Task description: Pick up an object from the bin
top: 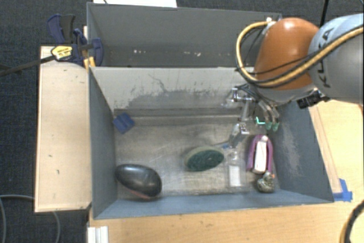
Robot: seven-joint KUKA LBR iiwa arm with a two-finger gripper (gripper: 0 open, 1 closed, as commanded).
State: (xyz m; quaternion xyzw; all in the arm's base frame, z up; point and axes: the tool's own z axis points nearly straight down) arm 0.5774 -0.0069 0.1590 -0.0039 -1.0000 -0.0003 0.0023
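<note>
Hovering in the bin (170,94) at the frame's lower right, your gripper (238,136) is hanging between 2 things, a green oval (205,159) leftward and a purple bottle (259,155) rightward; you cannot tell its grip.

Dark oval lump (138,180) — blue scrap (123,122)

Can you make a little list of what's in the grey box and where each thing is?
box: grey metal bin
end effector: down in the right half, between the green pad and the purple bottle
middle: dark green oval pad
front left: dark grey rounded lump
left wall: small blue piece
right: purple and white bottle, small clear bottle, mottled ball
</note>
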